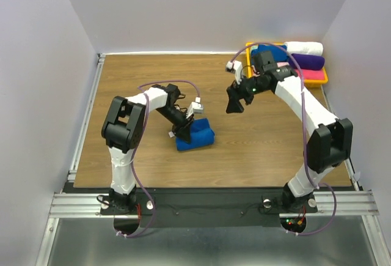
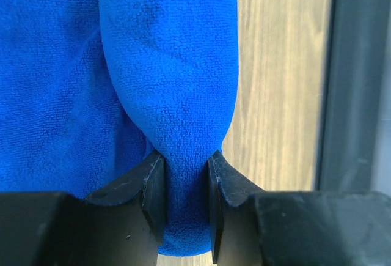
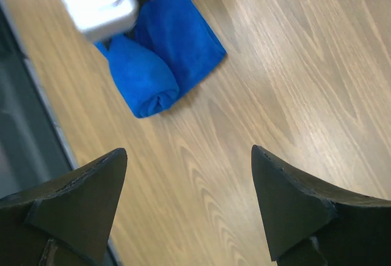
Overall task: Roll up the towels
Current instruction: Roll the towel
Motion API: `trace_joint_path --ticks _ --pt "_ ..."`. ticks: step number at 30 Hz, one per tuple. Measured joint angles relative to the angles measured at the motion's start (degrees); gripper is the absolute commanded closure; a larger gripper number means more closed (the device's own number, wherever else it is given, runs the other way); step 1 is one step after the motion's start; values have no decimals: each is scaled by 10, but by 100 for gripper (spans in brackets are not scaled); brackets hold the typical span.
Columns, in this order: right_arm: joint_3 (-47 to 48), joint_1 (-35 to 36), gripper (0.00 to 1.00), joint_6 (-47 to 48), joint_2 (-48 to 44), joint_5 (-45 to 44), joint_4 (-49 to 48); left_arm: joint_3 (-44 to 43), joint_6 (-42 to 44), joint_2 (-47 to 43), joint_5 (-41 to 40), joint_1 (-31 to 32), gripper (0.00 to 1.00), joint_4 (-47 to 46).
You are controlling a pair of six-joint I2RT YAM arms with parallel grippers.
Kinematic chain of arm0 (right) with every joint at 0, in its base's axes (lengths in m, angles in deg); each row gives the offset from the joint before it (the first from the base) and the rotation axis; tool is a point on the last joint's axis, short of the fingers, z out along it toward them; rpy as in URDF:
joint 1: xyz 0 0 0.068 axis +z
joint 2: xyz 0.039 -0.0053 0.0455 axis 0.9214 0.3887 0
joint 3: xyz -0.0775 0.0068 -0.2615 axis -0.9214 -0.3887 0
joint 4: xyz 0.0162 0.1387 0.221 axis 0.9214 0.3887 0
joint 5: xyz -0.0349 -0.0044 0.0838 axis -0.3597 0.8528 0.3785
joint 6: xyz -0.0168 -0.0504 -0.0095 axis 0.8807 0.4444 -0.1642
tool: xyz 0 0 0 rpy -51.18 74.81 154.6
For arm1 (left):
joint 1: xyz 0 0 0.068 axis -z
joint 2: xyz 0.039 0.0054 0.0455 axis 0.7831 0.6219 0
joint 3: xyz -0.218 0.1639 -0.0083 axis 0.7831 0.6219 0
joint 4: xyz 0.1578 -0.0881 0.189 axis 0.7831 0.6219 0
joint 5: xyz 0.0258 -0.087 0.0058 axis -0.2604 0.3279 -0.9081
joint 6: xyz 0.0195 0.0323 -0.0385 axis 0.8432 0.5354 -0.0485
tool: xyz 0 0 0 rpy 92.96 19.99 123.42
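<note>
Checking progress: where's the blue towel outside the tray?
The blue towel lies left of centre in the top view, its rolled end pinched in the left pincer.

A: Surface?
B: Wooden table, brown grain. Pale walls close it in on three sides.
A: Far right corner?
B: Orange tray sitting on the table by the back edge. White towel rolled at its far side. Purple towel just in front, touching it. Pink towel nearest, along the front rim.
A: Near edge?
B: Slotted metal rail across the table's width, grey metal sheet below it.
</note>
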Motion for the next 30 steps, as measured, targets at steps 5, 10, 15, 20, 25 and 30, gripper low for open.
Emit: trace_joint_path --ticks 5,10,15,20,25,30 --pt "-106 68 11 35 -54 -90 -73 -64 26 72 52 -28 85 85" --pt "-189 207 10 83 -74 -187 -161 -106 37 114 69 -41 85 142" --pt "-207 285 10 129 -53 -244 -231 -122 43 127 66 -44 84 167" --pt "-207 320 10 166 -12 -275 -279 -134 45 138 66 -44 82 181" --pt "-219 333 11 205 22 -281 -305 -145 45 145 63 -48 80 193" --pt "-247 335 54 237 45 -286 -318 -151 45 150 62 -53 77 203"
